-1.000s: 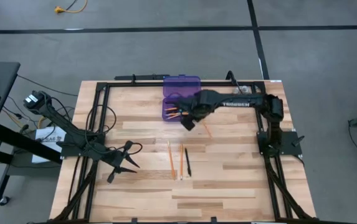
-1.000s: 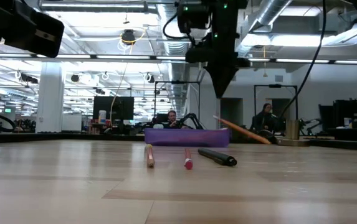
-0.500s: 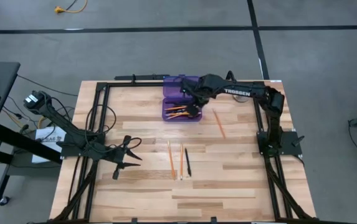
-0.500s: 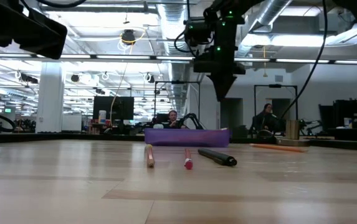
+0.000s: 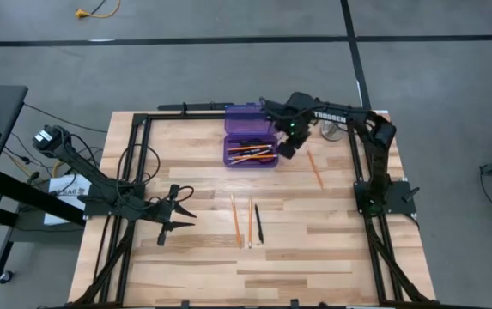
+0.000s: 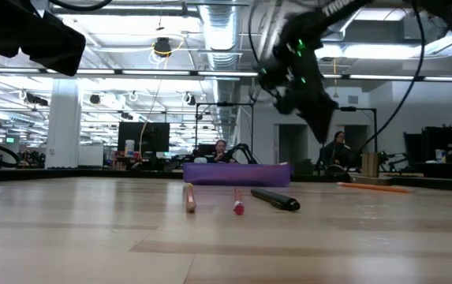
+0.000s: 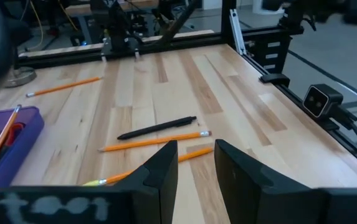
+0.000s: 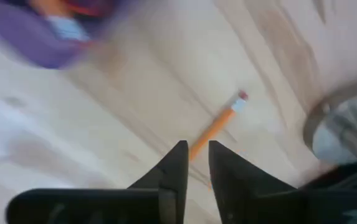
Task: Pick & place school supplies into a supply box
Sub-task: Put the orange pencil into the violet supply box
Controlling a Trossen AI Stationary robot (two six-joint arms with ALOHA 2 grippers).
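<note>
The purple supply box (image 5: 250, 144) lies open at the table's far middle, with orange pencils and red-handled scissors inside. My right gripper (image 5: 287, 149) hangs just right of it, pointing down, open by a narrow gap and holding nothing (image 8: 194, 163). A loose orange pencil (image 5: 314, 169) lies flat on the wood to its right. Two more pencils (image 5: 242, 221) and a black pen (image 5: 258, 223) lie side by side at the table's middle. My left gripper (image 5: 175, 219) waits open to their left, with nothing between its fingers (image 7: 195, 158).
A round silver disc (image 5: 333, 129) sits at the far right, just beyond the loose pencil. Black frame rails (image 5: 138, 154) run around the table's edges. Bare wood lies between the box and the row of pencils. People sit in the room behind the table.
My right gripper has gone from in front of the box toward the table's right and far edge, tipping as it went. The orange pencil, tilted with one end up a second ago, now lies flat and has shifted toward the right edge. My left gripper has turned a little in place.
</note>
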